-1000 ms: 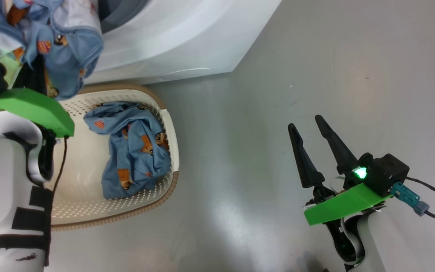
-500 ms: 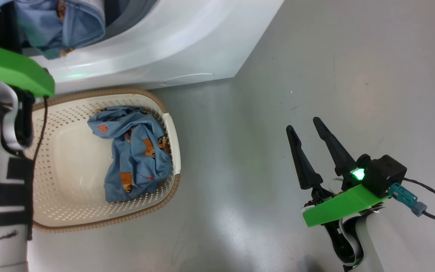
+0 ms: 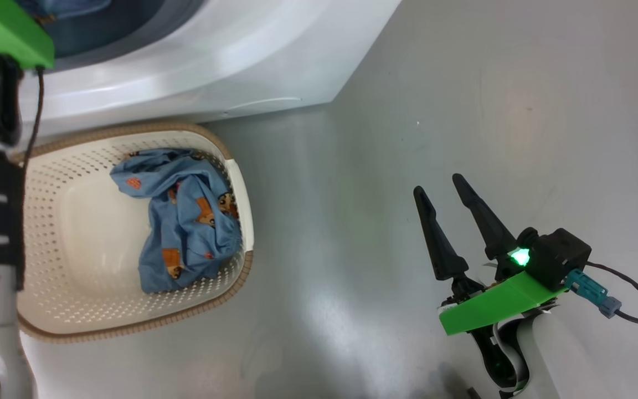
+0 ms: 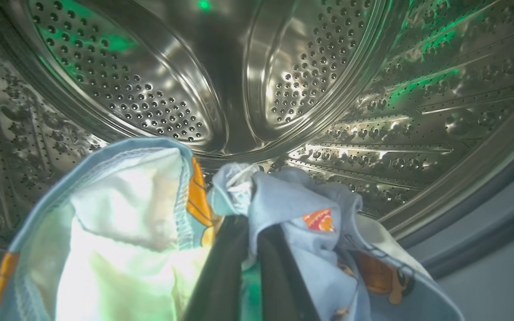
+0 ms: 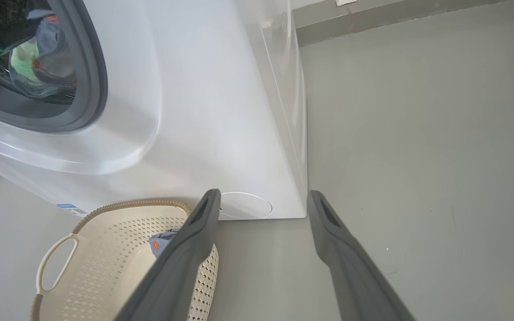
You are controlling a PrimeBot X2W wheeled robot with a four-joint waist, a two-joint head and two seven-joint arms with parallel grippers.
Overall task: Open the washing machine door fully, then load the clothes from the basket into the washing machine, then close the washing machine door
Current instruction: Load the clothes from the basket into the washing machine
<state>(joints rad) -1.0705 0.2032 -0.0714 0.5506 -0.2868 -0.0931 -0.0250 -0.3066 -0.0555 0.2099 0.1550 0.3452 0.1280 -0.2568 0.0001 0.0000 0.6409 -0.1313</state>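
Note:
My left gripper (image 4: 250,223) is shut on a bunch of the clothes (image 4: 301,209), light-blue bear-print fabric with a cream-white piece, held inside the steel drum (image 4: 328,67) of the washing machine (image 3: 214,55). That bundle also appears through the grey gasket (image 5: 92,67). One more blue garment (image 3: 180,221) lies in the basket (image 3: 64,166), which stands on the floor against the machine's front. My right gripper (image 3: 438,185) hangs open and empty over the floor, well to the right of the basket. The washing machine door is out of view.
Bare grey floor (image 3: 490,111) stretches to the right of the machine and basket. A round service flap (image 5: 244,205) sits low on the machine's front. A cable (image 3: 637,313) trails from my right wrist.
My left arm has carried the held clothes up to the edge of the head view and into the drum. The head camera has shifted a little. The right arm has stayed put.

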